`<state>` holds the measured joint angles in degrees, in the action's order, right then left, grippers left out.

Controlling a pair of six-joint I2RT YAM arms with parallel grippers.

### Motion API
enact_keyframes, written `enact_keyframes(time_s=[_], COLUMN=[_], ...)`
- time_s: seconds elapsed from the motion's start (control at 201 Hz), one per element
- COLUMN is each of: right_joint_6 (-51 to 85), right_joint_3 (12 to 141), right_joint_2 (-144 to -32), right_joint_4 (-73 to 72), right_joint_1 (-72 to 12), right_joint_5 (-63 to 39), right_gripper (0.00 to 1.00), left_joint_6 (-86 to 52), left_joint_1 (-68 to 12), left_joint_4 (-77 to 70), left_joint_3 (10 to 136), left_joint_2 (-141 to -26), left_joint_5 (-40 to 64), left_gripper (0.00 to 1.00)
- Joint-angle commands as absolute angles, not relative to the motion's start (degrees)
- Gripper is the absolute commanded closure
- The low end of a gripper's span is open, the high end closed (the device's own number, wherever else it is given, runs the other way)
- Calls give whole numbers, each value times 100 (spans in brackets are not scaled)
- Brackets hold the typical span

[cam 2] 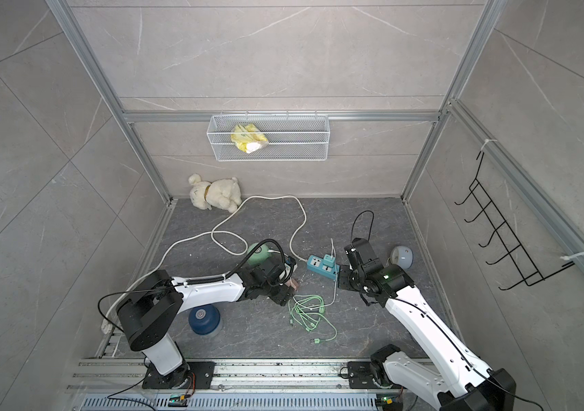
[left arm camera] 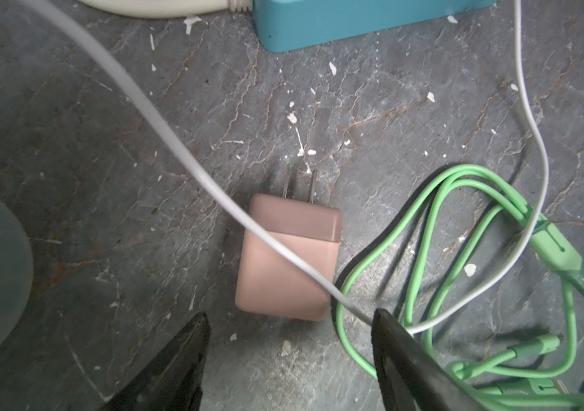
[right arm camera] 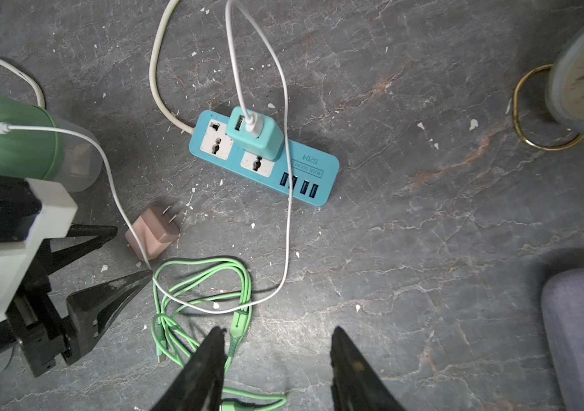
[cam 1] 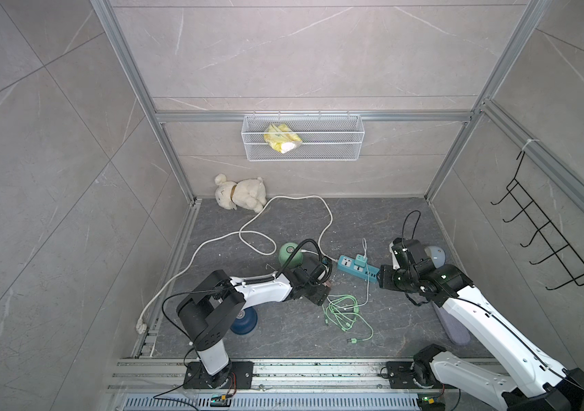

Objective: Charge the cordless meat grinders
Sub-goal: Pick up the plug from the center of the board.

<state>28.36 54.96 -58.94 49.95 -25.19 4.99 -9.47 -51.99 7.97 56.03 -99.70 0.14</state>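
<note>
Now: mint grinder [cam 1: 286, 253], mid-frame, is sitting cabled | navy grinder [cam 2: 205, 318], lower left, is waiting | I am holding my left tool [left arm camera: 290, 320] wide, empty, at the pink charger [left arm camera: 283, 270] | right tool [right arm camera: 277, 331] is gaping, empty | next, I reckon: gripping charger, prongs toward power strip [right arm camera: 319, 185]

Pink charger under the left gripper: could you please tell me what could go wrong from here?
1. The white cable lies across the pink charger; the open fingers of the left gripper could pinch it and tug its plug out of the mint grinder.
2. Loops of the green cable lie beside one finger and could snag.
</note>
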Motion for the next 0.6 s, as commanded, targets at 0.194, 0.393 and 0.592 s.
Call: enact_keyframes(time_s=[0.194, 0.393, 0.592], right_joint_6=[2755, 2733, 2734], right_joint_3=[5460, 5432, 5414], right_joint_2=[-5728, -5748, -5726], right_joint_4=[5186, 5153, 5133], right_joint_1=[-2484, -2475, -2473], right_joint_5=[589, 528, 486], right_gripper=[50, 50, 50], left_joint_6=[-685, -581, -356], left_joint_1=[-5150, -5060, -4893], left_joint_4=[747, 728, 851], left_joint_3=[5692, 5161, 5063], left_joint_2=[-9875, -9212, -9301], left_joint_5=[132, 281, 114], left_gripper=[26, 22, 24])
